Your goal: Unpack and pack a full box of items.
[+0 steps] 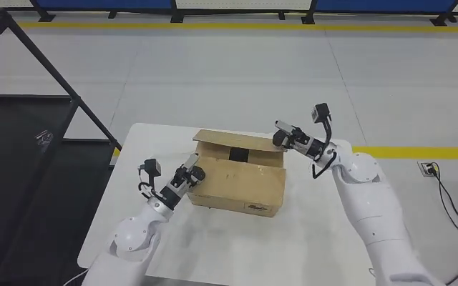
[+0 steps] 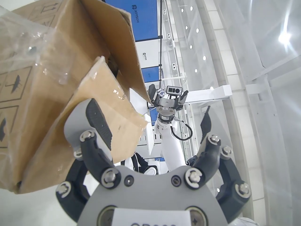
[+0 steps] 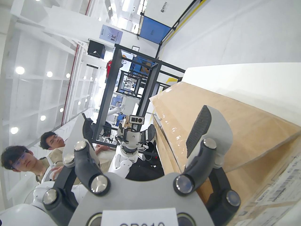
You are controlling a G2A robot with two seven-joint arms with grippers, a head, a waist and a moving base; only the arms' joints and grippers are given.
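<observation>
A brown cardboard box stands in the middle of the white table, its top flaps partly lifted with a dark gap between them; the contents are hidden. My left gripper is at the box's left end, open, with one finger pad against a taped flap and the other finger free. My right gripper is at the box's far right corner, open, one finger pad lying along the edge of a flap. Each wrist view shows the other gripper across the box.
A black metal frame stands off the table's left side. Bare table surface lies in front of the box and to its left. A yellow floor line runs behind the right arm.
</observation>
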